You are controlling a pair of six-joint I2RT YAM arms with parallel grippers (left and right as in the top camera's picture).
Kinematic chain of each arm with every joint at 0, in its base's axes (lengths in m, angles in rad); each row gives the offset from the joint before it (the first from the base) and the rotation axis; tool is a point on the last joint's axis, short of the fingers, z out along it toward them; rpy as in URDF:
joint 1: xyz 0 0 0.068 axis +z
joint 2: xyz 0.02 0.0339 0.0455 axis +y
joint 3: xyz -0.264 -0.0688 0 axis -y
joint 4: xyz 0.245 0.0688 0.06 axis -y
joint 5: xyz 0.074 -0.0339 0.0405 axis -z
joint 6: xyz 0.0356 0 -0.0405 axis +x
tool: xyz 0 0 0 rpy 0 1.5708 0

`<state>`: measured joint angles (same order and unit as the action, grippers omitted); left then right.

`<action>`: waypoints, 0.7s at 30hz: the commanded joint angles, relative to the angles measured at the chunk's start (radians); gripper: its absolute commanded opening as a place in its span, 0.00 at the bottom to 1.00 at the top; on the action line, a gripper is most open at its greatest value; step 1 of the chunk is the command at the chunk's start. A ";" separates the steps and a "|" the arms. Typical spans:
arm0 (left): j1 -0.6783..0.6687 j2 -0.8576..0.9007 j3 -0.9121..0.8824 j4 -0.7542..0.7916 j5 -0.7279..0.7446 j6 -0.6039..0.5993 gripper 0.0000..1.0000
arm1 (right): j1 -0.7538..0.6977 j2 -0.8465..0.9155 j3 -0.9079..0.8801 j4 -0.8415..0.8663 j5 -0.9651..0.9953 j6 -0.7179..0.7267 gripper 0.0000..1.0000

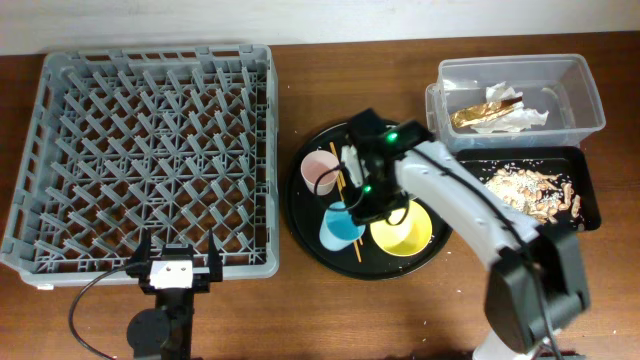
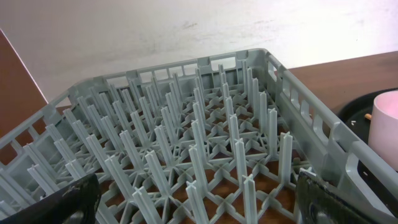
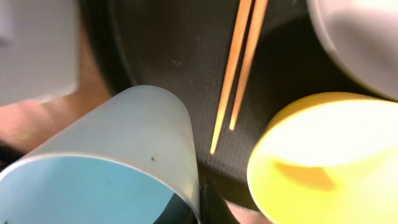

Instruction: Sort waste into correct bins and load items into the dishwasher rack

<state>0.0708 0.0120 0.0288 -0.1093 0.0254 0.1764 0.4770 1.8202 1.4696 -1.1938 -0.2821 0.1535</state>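
The grey dishwasher rack stands at the left and fills the left wrist view. On the large round black tray are a pink cup, a blue cup, a yellow bowl and chopsticks. My right gripper is shut on the blue cup's wall, with the cup tilted. The chopsticks, the bowl and the pale plate lie beyond it. My left gripper is open and empty at the rack's front edge. The pink cup also shows in the left wrist view.
A clear tub at the back right holds a gold foil wrapper and white paper. In front of it, a shallow black rectangular tray holds food scraps. The right arm reaches over the round tray.
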 commanded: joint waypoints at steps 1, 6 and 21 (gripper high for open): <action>0.004 -0.005 -0.008 0.003 -0.006 0.013 0.99 | -0.071 -0.122 0.098 -0.042 -0.032 -0.047 0.04; 0.003 -0.005 -0.008 0.027 0.113 -0.031 0.99 | -0.247 -0.238 0.119 0.001 -0.251 -0.150 0.04; 0.004 0.887 0.667 0.036 0.437 -0.292 0.99 | -0.360 -0.230 0.119 0.093 -0.470 -0.206 0.04</action>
<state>0.0708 0.6617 0.4744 0.0219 0.3466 -0.1062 0.1184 1.5951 1.5787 -1.1000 -0.7315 -0.0383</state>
